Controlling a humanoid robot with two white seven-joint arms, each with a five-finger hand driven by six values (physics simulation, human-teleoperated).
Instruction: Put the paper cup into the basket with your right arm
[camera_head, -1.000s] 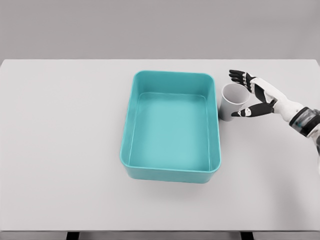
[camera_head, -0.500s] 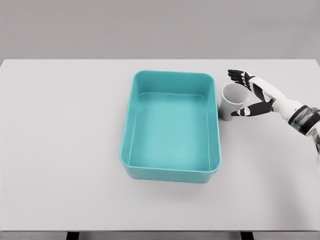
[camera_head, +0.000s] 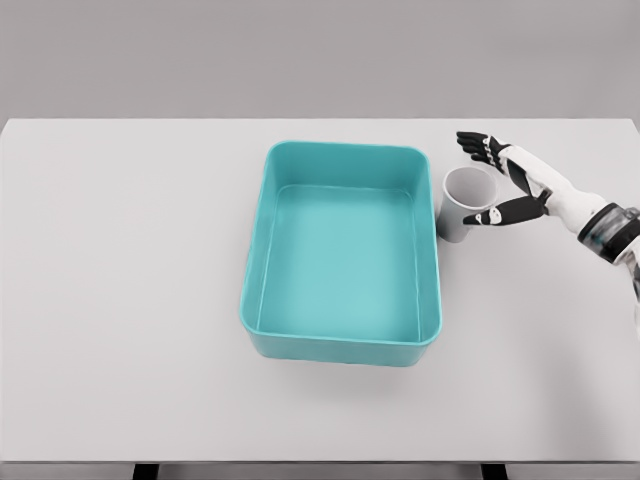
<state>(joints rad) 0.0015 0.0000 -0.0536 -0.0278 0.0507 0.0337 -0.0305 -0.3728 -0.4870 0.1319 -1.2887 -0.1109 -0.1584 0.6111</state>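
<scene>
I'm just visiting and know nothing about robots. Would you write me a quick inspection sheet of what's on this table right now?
Surface: pale grey table, flat, far and near edges visible.
Job's things: white paper cup upright on the table, just right of the basket, not inside it; teal basket near the middle, nothing in it.
Clutter: nothing seen.
Hands: right hand open beside the cup, with fingers behind it and the thumb in front; no closed grasp yet. Left arm not in view.
Cables: nothing seen.
Surroundings: plain grey backdrop; dark table legs at the bottom edge.
</scene>
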